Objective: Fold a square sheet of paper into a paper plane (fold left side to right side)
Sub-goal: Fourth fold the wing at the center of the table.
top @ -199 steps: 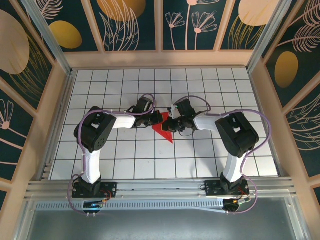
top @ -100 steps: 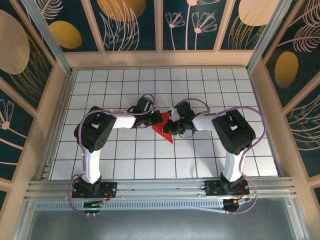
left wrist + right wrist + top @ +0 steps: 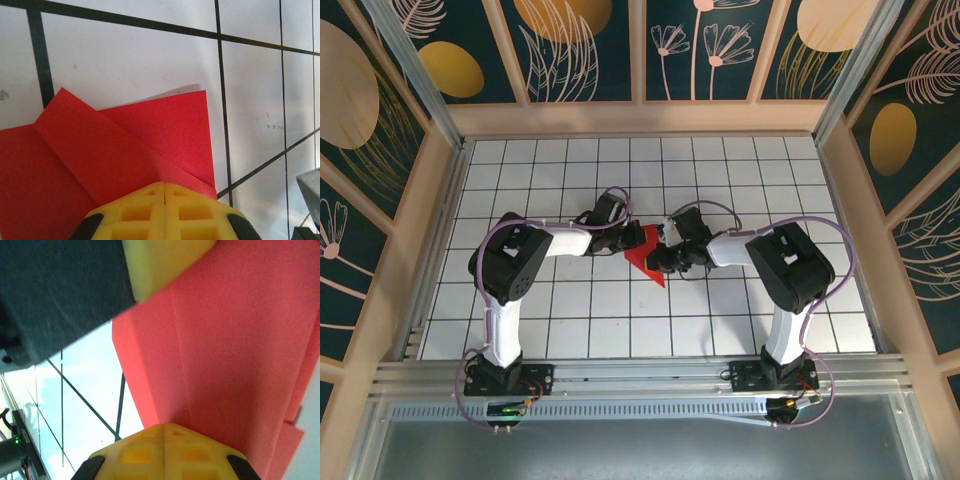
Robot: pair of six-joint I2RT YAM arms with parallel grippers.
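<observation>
My left pincer point(image 3: 165, 189) is clenched, its yellow tips pressed together with nothing between them, and it bears down on the red paper point(image 3: 125, 145) at the bottom middle of its wrist view. My right pincer point(image 3: 167, 429) is clenched the same way, tips meeting over the paper point(image 3: 240, 340) at the bottom of its own view. Neither is gripping the sheet. As far as I can judge, both are only pinning or creasing it.

From above, the left pincer point(image 3: 632, 240) and right pincer point(image 3: 660, 258) face each other at the centre of the frame, almost touching, with the paper point(image 3: 648, 268) between and under them. It lies flat on the white bench point(image 3: 570, 310), a narrow red triangle with its point toward the lower right.

In the left wrist view a folded flap runs diagonally from the upper left toward the lower right over another layer, with a square corner poking out at the upper right. In the right wrist view I see a long crease and stacked edges at the right.

I judge the work partly done. Some folds are in and the sheet is no longer a plain square. It is not yet a slim dart, so further narrowing folds and firm creasing are left.
</observation>
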